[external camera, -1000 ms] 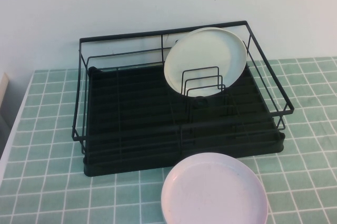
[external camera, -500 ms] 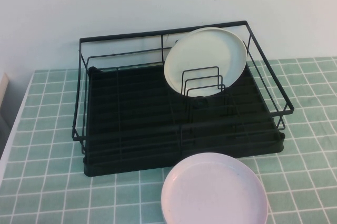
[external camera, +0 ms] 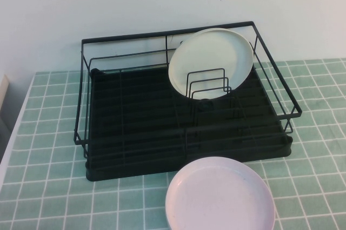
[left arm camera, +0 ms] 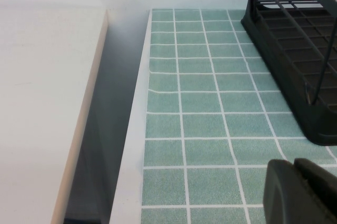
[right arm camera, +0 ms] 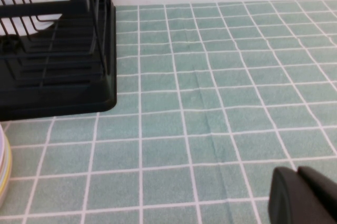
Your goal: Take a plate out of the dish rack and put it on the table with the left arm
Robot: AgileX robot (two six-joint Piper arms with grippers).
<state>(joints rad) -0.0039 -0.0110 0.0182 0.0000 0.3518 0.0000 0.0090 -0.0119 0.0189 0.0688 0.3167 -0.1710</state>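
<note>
The surface (external camera: 48, 187), pale green tile with white grout, carries everything. In the high view neither arm appears.

The dish rack (external camera: 135, 127) stands toward the back of the surface, black wire over a ribbed black tray. It lies ahead of the left fingers and to one side, well apart from them. It lies ahead of the right fingers too, on their other side.

The cream-white plate (external camera: 211, 60) stands upright in the rack's wire dividers, leaning toward the back rail.

The plate (external camera: 219, 195) lies flat on the surface, just in front of the rack's near edge. It is round, pale pink, matte and plain, with a low raised rim. It is not held. Judged from this layout, the placing step looks complete.

The left gripper (left arm camera: 303, 192) hangs low over bare tiles near the white edge of the surface. Its fingers appear pressed together with nothing between them. The right gripper (right arm camera: 305, 197) likewise hangs over bare tiles. Its fingers also appear closed and empty; a curved plate rim sits well off to one side of them.

Risk: the plate's near rim runs out of the high view, so its distance from the surface edge cannot be told. A careless sweep of either arm could push it. Its light plastic build would let it slide easily on smooth tile.
</note>
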